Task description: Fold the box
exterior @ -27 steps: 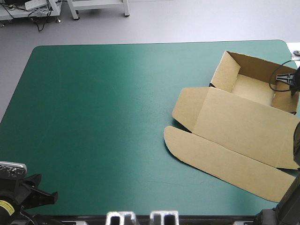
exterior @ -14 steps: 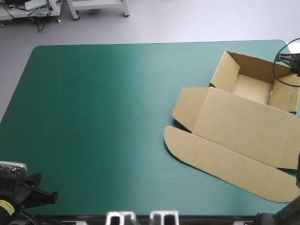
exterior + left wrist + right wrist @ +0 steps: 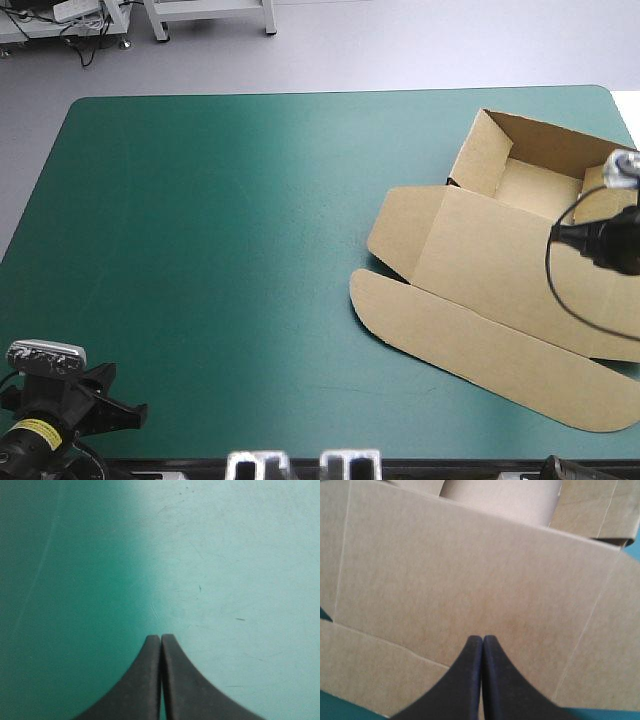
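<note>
The brown box (image 3: 500, 270) lies on the right half of the table as an open tray (image 3: 541, 186) with its walls raised. Its lid (image 3: 520, 262) is flat toward the near side, ending in a long rounded flap (image 3: 470, 345). My right gripper (image 3: 482, 638) is shut, empty, and hovers over the lid panel (image 3: 470, 575), with the tray's near wall ahead of it. In the high view that arm's wrist (image 3: 612, 243) hangs over the lid's right end. My left gripper (image 3: 160, 636) is shut over bare teal-green cover, at the table's near left corner (image 3: 135, 412).
A small side flap (image 3: 400, 228) sticks out from the lid's left end. The teal-green cover (image 3: 230, 240) is bare left of the box. The table's right edge runs close beside the tray.
My right arm has come from the far right corner beyond the tray toward the near side, and now hangs over the lid. The left gripper has shifted slightly rightward. The box has not moved.
</note>
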You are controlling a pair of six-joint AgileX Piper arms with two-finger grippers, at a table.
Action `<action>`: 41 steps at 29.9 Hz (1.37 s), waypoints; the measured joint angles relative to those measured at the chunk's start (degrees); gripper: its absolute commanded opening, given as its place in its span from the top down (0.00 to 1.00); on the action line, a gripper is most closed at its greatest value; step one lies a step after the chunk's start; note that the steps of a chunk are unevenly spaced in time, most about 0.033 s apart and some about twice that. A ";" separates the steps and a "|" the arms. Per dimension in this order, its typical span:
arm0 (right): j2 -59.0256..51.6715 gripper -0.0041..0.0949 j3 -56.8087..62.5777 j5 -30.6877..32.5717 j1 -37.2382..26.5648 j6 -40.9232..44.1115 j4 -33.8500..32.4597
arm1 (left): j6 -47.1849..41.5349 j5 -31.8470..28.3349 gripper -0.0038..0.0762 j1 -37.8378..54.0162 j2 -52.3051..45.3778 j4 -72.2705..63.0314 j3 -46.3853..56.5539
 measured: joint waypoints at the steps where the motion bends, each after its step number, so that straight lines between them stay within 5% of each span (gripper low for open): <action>1: -2.90 0.98 3.23 -0.72 0.00 -0.92 0.33 | 0.64 -0.08 0.96 0.00 -0.61 -0.68 0.39; 14: -35.47 0.98 32.67 -9.65 0.06 -7.48 2.60 | 6.03 -0.66 0.96 0.00 -7.35 -3.59 0.58; 20: -45.01 0.98 37.59 -10.61 0.06 -0.44 -2.99 | 9.78 -0.71 0.96 0.00 -7.35 -5.94 0.58; 26: -51.00 0.98 39.58 -11.45 0.06 6.40 -9.34 | 10.17 -0.64 0.96 0.00 -7.35 -6.19 0.63; 41: -52.26 0.98 39.58 -11.63 0.06 7.05 -9.73 | 10.04 0.67 0.96 0.00 -7.35 -6.23 0.63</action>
